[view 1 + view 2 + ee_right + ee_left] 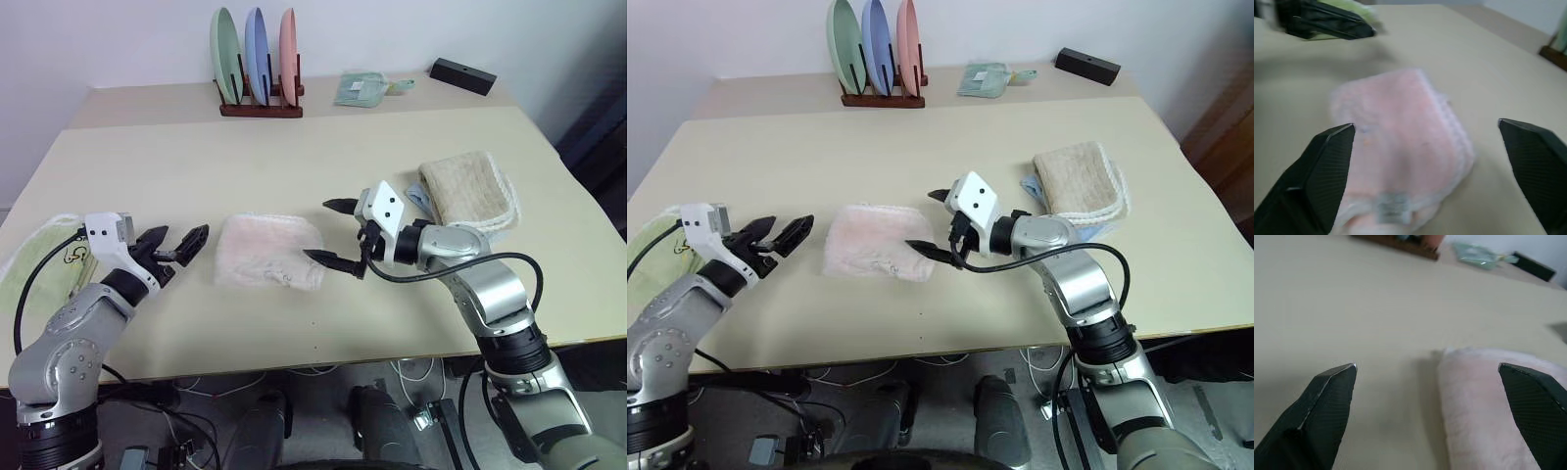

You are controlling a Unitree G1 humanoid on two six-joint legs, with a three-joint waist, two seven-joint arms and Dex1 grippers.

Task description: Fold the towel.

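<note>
Towel [266, 251] as my landmark: it lies folded into a compact pale pink pad on the cream table [294, 157], near the front edge, with a narrow strip of bare tabletop between its near side and that edge. Furthest to the left of it, a folded light green towel [39, 257] sits at the table's left edge, partly over the side. Next comes my left gripper [182, 247], just to the left of the pink pad and clear of it, fingers spread apart and holding nothing; a gap of bare table separates its tips from the pad's rounded left fold. The pad's white scalloped edging [1452, 122] runs along the side facing my right gripper, and a small dark mark shows near its front right corner. My right gripper [333, 233] hangs just to the right of the towel, fingers wide open and empty, one tip close to that corner, though I cannot tell whether it touches. Further right of the towel lies a folded beige towel [468, 191] on something pale blue. Behind the towel, a broad open stretch of tabletop reaches back to a wooden rack of plates [257, 54], a small green dustpan [362, 88] and a black box [462, 75].
</note>
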